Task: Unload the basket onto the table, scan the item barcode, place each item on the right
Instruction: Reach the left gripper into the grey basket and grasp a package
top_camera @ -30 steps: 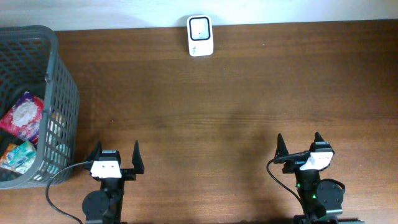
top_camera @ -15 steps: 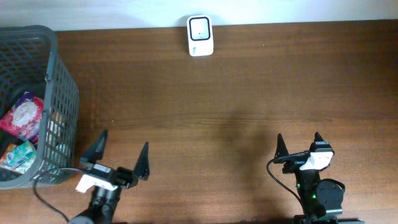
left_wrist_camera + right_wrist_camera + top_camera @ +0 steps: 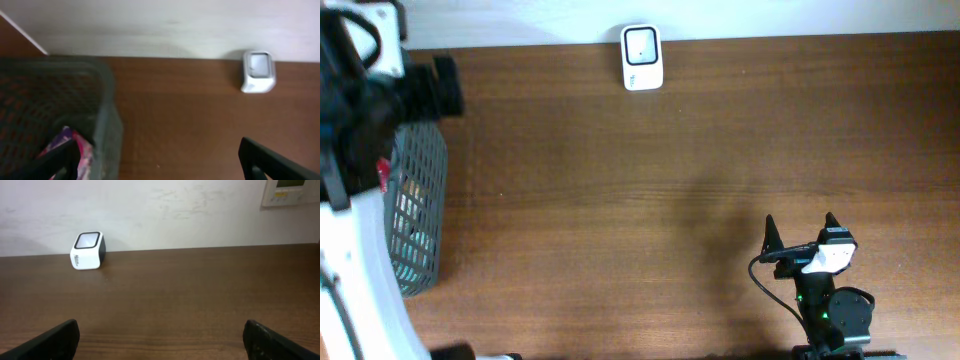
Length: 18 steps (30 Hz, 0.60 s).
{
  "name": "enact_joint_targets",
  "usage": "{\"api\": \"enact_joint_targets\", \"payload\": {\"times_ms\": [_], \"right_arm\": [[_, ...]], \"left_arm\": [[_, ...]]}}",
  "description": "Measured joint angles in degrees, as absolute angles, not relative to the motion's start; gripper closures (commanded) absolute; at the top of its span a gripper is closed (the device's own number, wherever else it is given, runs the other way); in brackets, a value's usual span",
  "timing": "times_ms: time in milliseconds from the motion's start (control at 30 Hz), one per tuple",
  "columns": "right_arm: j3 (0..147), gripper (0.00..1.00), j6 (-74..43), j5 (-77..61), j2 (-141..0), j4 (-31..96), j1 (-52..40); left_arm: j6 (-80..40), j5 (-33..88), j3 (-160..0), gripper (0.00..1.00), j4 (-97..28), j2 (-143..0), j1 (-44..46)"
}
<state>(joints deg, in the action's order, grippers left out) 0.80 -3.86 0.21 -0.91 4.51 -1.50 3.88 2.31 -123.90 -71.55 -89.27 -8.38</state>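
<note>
- Evidently, the left gripper point(image 3: 160, 166) was held wide open and empty over the basket point(image 3: 111, 115) at the left edge.
- The pink packet point(image 3: 70, 136) was seen inside the basket, ungrasped.
- The right gripper point(image 3: 798, 230) was parked open, near right.
- A finger could be caught on the basket wall, or the packet's barcode turned away from the far scanner point(image 3: 642, 58).

Left claw point(image 3: 157, 150), right claw point(image 3: 800, 228): agape
</note>
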Motion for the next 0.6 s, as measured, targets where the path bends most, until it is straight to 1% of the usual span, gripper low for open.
{"api": "enact_joint_targets", "payload": {"times_ms": [33,67,133,167,267,333,400,433,467,500,533,567,600], "right_arm": [[0.80,0.01,-3.84,0.25,-0.91,4.49,-1.50],[0.80,0.01,-3.84,0.21,-0.91,4.51,-1.50],[0.80,0.02,-3.86,0.21,-0.91,4.51,-1.50],[0.80,0.01,-3.81,0.21,-0.91,4.51,-1.50],[0.80,0.01,-3.84,0.21,-0.91,4.51,-1.50],[0.80,0.01,-3.81,0.21,-0.91,4.51,-1.50],[0.80,0.01,-3.81,0.21,-0.91,4.51,-1.50],[0.80,0.01,-3.84,0.21,-0.91,4.51,-1.50],[0.80,0.01,-3.88,0.21,-0.89,4.49,-1.50],[0.80,0.01,-3.84,0.21,-0.86,4.51,-1.50],[0.80,0.01,-3.86,0.21,-0.91,4.49,-1.50],[0.80,0.01,-3.84,0.21,-0.89,4.49,-1.50],[0.80,0.01,-3.81,0.21,-0.91,4.51,-1.50]], "left_arm": [[3.14,2.63,-129.21,0.01,-73.95,-93.93,-11.31],[1.56,2.39,-133.29,0.01,-74.00,-97.47,-16.82],[0.30,2.28,-134.56,0.01,-77.03,-99.33,-25.47],[0.60,1.76,-134.80,0.01,-78.65,-99.77,-27.99],[1.37,-1.41,-134.96,0.23,-81.65,-103.33,-34.00],[1.93,-4.64,-132.90,0.22,-82.94,-106.21,-35.99],[2.70,-8.47,-124.95,0.23,-80.95,-108.40,-36.12],[3.11,-9.21,-120.60,0.26,-77.76,-108.92,-36.14],[3.46,-9.76,-116.18,0.32,-74.65,-109.32,-36.14],[3.62,-9.80,-113.49,0.31,-71.48,-109.58,-36.14],[3.77,-9.93,-110.96,0.11,-67.68,-109.62,-36.14],[3.88,-9.69,-108.84,0.05,-64.79,-109.71,-36.14],[4.05,-9.21,-107.74,0.12,-63.26,-109.75,-36.14]]}}
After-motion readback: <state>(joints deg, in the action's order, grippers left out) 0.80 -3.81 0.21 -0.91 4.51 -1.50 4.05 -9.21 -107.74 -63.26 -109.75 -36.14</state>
